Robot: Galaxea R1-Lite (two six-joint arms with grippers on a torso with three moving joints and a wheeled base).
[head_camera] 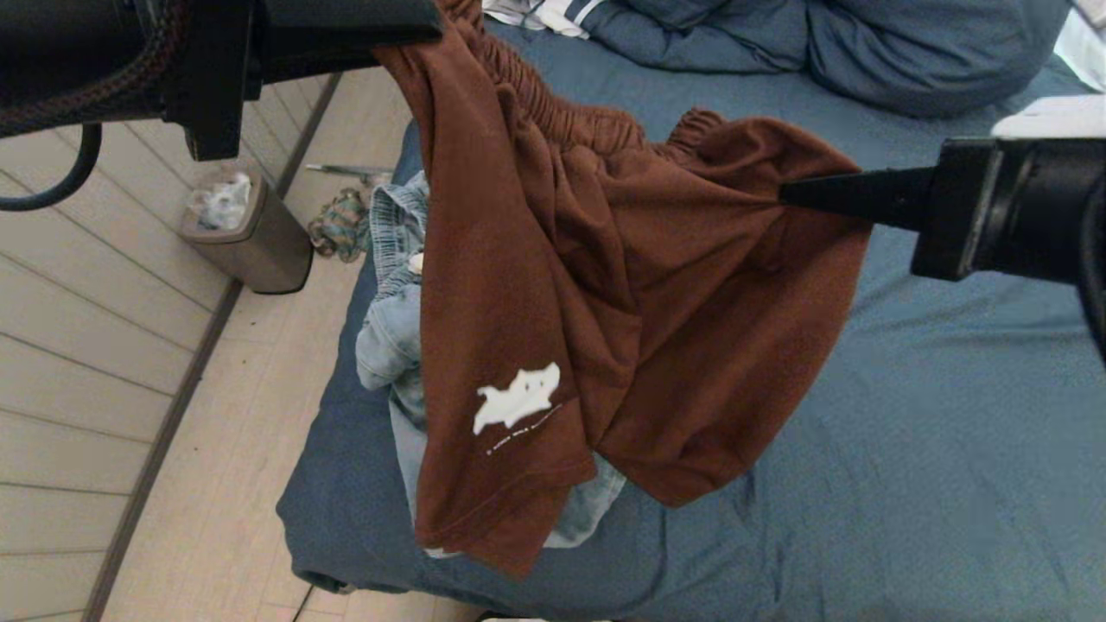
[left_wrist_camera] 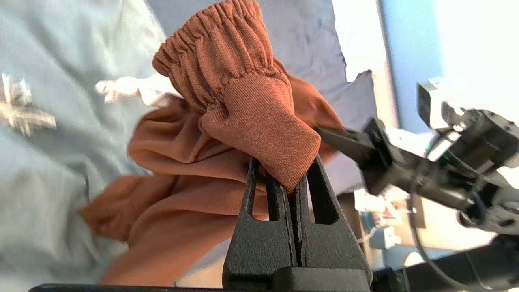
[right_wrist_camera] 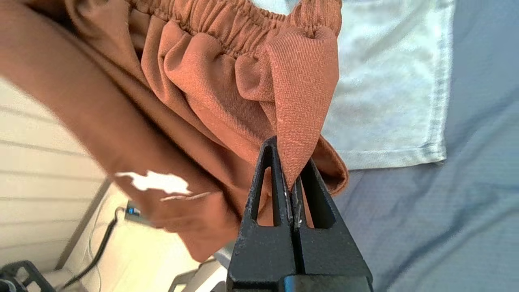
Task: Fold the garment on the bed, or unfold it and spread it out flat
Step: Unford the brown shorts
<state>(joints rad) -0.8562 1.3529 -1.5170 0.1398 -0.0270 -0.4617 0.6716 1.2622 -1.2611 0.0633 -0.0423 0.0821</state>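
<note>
The brown shorts [head_camera: 605, 285] are held aloft above the bed [head_camera: 907, 449], pinched at the waistband by the left gripper [left_wrist_camera: 292, 187] and the right gripper [right_wrist_camera: 292, 187], both clamped on fabric. A floor bin [head_camera: 251, 229] is seen filled with crumpled waste.

head: high, looking down | wrists: close behind jaws | shared: shorts [head_camera: 605, 285]

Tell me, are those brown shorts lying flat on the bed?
No. The brown shorts hang bunched in the air, waistband pinched by the left hand and right hand, above the bed.
</note>
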